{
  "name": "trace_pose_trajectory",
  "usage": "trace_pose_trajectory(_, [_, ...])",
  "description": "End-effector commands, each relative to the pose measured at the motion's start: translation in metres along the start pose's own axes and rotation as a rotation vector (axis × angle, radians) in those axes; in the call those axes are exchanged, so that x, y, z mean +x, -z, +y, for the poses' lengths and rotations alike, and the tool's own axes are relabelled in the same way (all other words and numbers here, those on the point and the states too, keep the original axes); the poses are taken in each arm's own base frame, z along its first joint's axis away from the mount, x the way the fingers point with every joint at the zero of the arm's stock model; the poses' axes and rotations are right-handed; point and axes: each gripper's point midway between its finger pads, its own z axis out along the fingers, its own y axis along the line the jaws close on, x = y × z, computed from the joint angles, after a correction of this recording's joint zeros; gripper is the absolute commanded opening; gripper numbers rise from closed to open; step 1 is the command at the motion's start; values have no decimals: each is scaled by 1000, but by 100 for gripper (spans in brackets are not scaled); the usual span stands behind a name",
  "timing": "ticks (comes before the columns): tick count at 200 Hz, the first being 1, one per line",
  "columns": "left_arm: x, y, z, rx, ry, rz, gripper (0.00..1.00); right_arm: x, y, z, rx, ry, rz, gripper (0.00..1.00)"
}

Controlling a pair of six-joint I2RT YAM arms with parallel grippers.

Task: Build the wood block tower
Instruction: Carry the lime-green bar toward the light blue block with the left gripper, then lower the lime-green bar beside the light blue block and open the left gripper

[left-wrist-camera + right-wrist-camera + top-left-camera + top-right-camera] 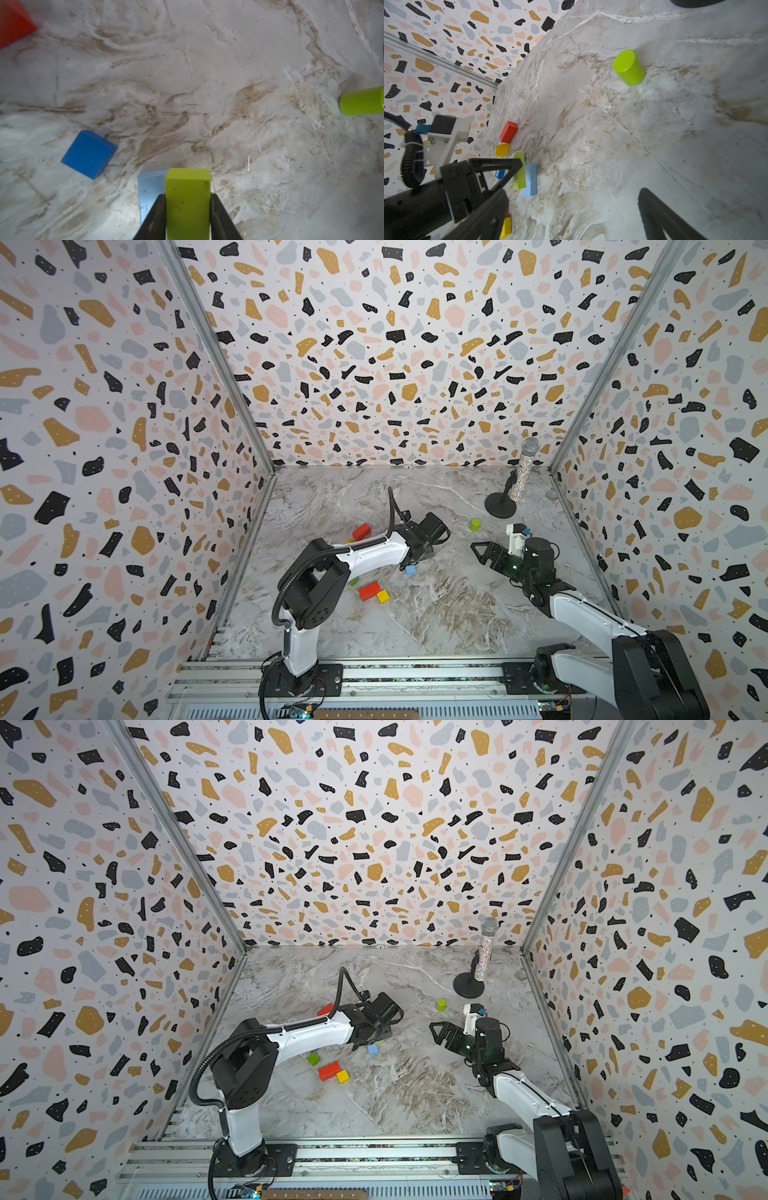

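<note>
In both top views your left arm (374,551) reaches to mid-table, and its wrist hides what it carries. Blocks lie loose on the table around it: a red brick (361,531), a second red brick (369,590) just beside a yellow cube (382,596), a green cube (313,1059) and a light blue brick (410,570). The green cylinder (475,524) stands apart, near your right gripper (482,553), which hangs spread wide and empty.

Both wrist views show the grasp. Your left gripper (187,196) is clamped on a green brick (188,182) that partly covers the light blue brick. A blue cube (89,153), hidden from above, sits nearby.

The right wrist view gives you the side. The green brick is just beside the light blue brick, but you cannot tell if they touch. A yellow block (502,150) lies by the far red brick.
</note>
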Motion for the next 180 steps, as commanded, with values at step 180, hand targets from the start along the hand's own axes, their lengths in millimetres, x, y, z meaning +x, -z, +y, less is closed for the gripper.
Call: trace_pose_trajectory(180, [3,-13,-7,-16,5,-1,35,0,2,8,-54,2,-12,99])
